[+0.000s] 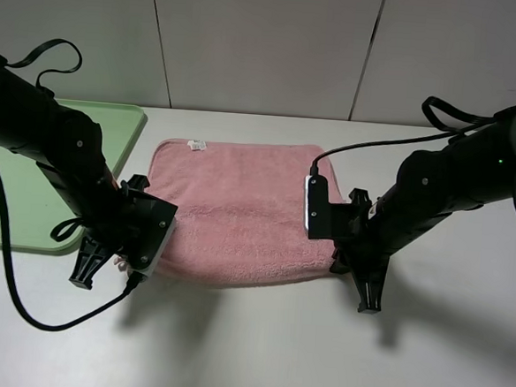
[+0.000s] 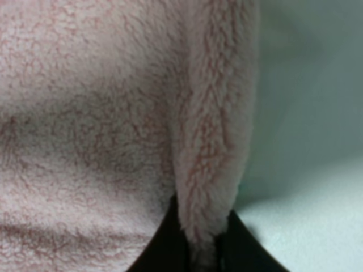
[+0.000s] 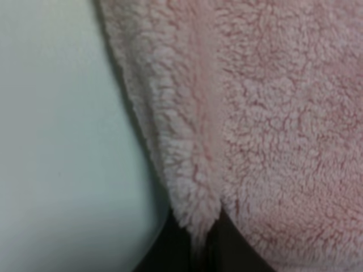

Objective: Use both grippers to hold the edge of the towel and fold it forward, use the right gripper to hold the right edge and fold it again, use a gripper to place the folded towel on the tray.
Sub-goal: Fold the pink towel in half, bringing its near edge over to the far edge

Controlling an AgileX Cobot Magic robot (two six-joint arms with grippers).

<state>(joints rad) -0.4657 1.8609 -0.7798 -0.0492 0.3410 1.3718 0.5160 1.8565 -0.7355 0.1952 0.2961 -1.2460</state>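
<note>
Pink fluffy terry towel (image 1: 239, 210) lies spread on the white table top (image 1: 246, 361), near hem looks lifted, with shadow under it. Left gripper (image 2: 201, 252) is clamped on that hem at the near-left corner and right gripper (image 3: 195, 246) is clamped on it at the near-right corner. Both wrist views show only a thin bite of pile between the black jaws. Risks, my read: with a bite this shallow either corner could slip out mid-swing, and losing one side gives a skewed fold. Loose black cable (image 1: 54, 327) looping on the table under the left arm could snag or drag. Unequal height or pace between the arms would twist the hem. Far half is held by friction only, so a low pull could slide the whole cloth toward the wall instead of folding it. Line to meet is the far hem with the small white label (image 1: 196, 144). Room: bare table in front of and between the arms, more out past the right arm, and a bare strip beyond the far hem before the grey panel wall (image 1: 268, 44). Tight side is left: flat light-green plastic tray (image 1: 39, 222) with low rim sits just beside the towel's left edge, apart from it as far as I can tell and partly under the left arm, so a forward swing there passes over the rim.
</note>
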